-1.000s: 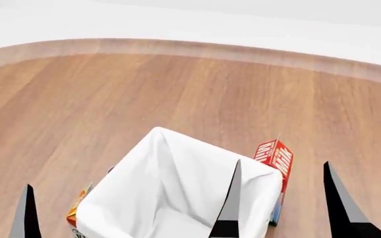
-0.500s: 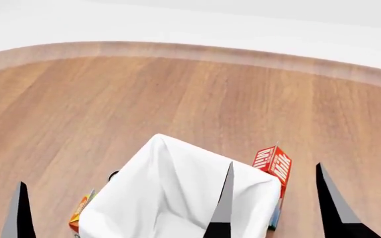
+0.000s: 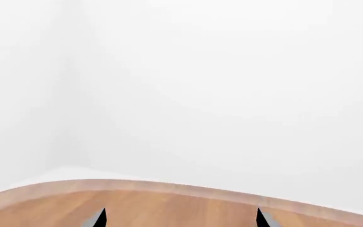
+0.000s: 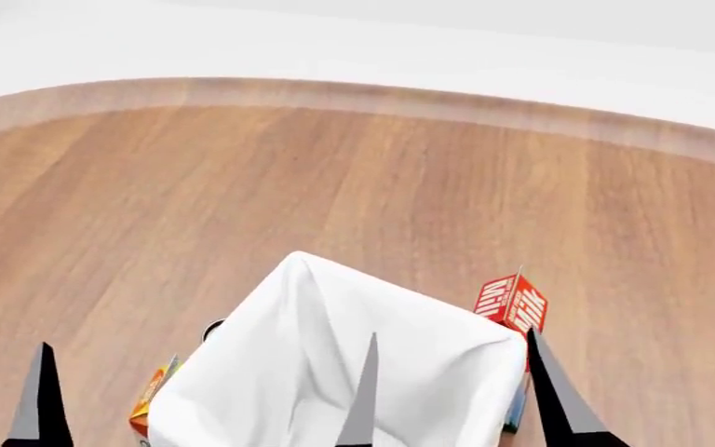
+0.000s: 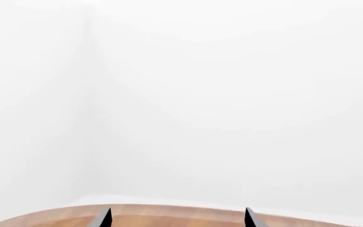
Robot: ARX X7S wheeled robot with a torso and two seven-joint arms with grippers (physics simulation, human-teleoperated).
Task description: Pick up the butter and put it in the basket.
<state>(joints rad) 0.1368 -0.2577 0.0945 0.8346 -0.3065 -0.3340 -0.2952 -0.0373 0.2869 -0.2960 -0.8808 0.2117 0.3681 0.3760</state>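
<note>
The right gripper (image 4: 451,391) has swung inward over the last half second: its two dark fingers, which framed the milk carton (image 4: 512,304) and the basket's right corner, now stand further toward the robot's left, one over the white liner and the other just in front of the carton. They are spread wide with nothing between them. In the right wrist view only the fingertips show against the wall and the table's (image 4: 332,177) far edge.

Of the left gripper only one finger (image 4: 37,396) shows in the head view, almost where it was; the left wrist view shows two tips well apart, so it is spread too and empty.

The basket (image 4: 438,321) has not moved. The butter cannot be picked out; the orange box (image 4: 149,396) peeking out at the basket's left is too hidden to name, so the pickup looks not yet begun and the butter must first be found
</note>
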